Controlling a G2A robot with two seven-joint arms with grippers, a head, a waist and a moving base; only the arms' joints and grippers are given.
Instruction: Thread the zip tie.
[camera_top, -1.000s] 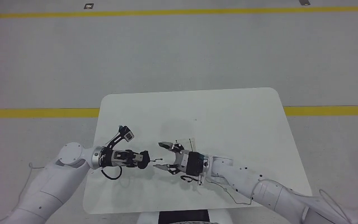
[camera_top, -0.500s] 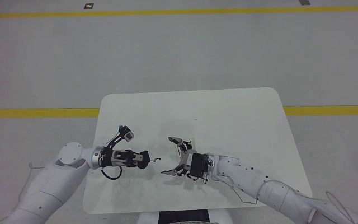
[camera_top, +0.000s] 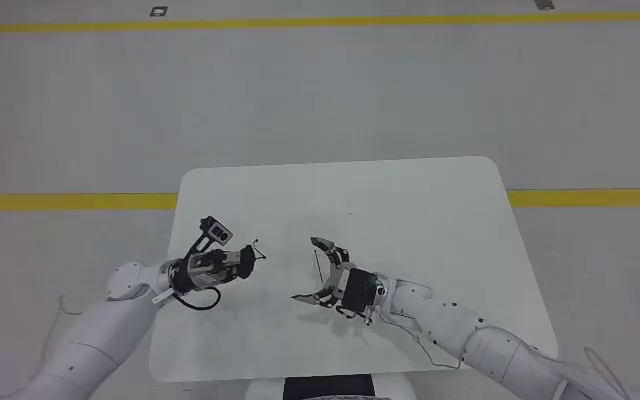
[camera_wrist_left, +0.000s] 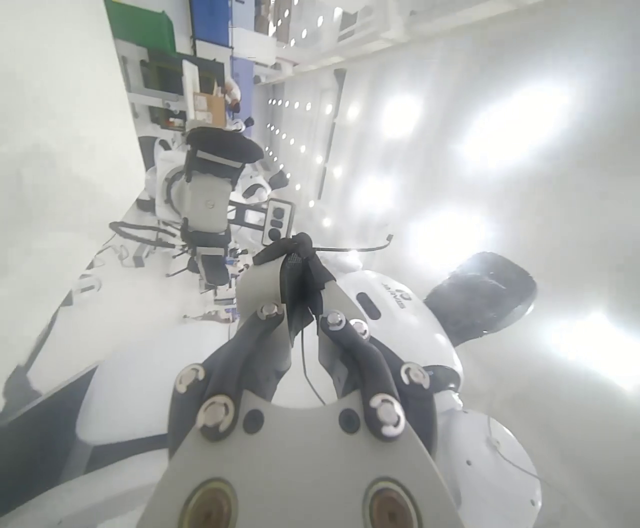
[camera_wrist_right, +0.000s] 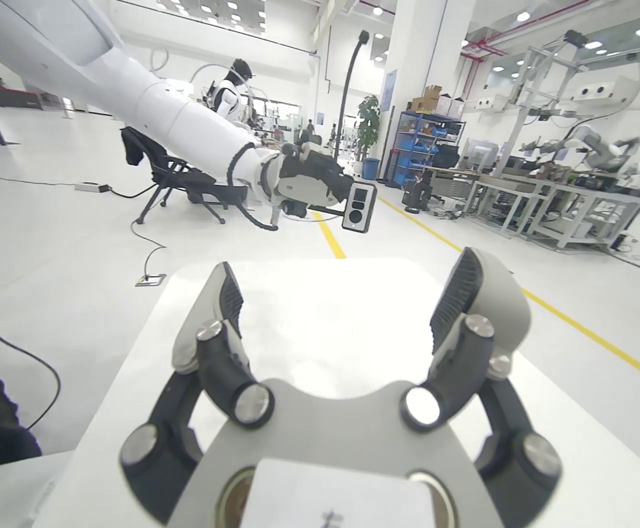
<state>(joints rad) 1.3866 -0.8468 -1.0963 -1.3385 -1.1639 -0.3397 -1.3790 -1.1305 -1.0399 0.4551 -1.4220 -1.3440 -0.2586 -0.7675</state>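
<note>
The left gripper (camera_wrist_left: 294, 259) is being kept pressed together on the black zip tie (camera_wrist_left: 350, 248). One thin length is being left sticking out free past the tips, and another is being run back down between the two halves of the gripper. No closed loop is being shown, so the threading is being judged as not yet done. The right gripper (camera_wrist_right: 347, 292) is being held spread wide. Nothing is being gripped or touched by it, and the bare table (camera_top: 420, 200) is being seen through the gap. A second ago the two grippers were being held almost tip to tip, with the tie's free end being pointed toward the right jaws. Now the left gripper is being drawn back toward its own side and turned toward the far edge of the table, while the right one is being opened wider, so a clear gap is being left between them. This is being read as a retreat for a fresh line-up, not a finished pass. The tie is being carried whole in the left gripper, above the near left part of the table and off its surface. Before any threading is attempted, the free end is likely needing to be brought back toward the right gripper.
</note>
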